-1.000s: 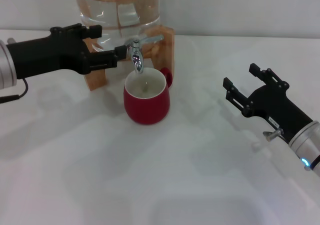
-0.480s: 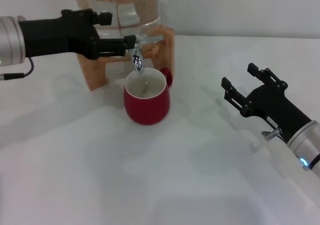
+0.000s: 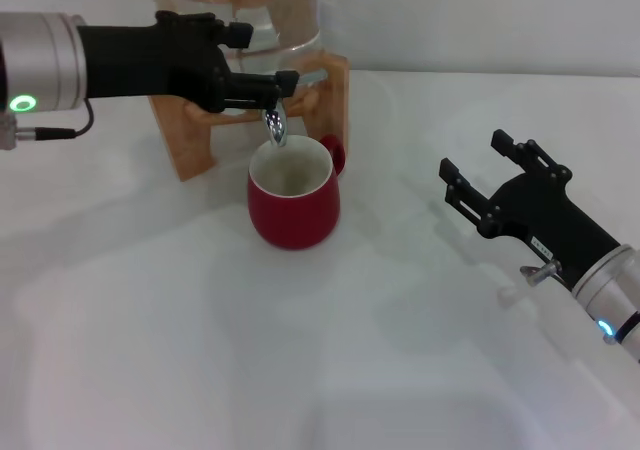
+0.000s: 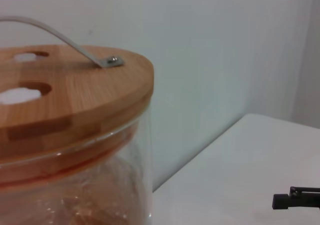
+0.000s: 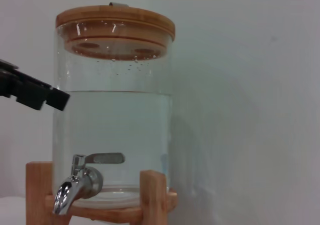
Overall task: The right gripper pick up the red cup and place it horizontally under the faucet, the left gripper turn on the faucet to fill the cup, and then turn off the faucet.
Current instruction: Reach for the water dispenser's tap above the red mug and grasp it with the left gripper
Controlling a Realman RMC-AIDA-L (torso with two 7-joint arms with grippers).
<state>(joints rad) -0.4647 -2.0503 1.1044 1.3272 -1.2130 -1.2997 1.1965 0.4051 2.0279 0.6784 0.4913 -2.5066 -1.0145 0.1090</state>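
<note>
A white tabletop (image 3: 200, 350) carries a glass water jar (image 5: 114, 110) on a wooden stand (image 3: 335, 95), with wide bare room in front and to the right and the far edge close behind the jar. The left gripper (image 3: 282, 82) reaches across the stand's front, its fingers spread wide at the top of the faucet (image 3: 276, 122), beside the flat lever (image 5: 104, 158); they do not grip it. The right gripper (image 3: 478, 178) hovers well apart to the right, fingers spread and empty. The red cup (image 3: 293, 198) stands upright just under the spout, handle toward the stand, and no stream of water can be made out. The likely hazards: the fingers could slip off the small lever, a hard push could shove the stand or drag the spout off the cup's mouth, and a late shut-off would spill water over the rim.
</note>
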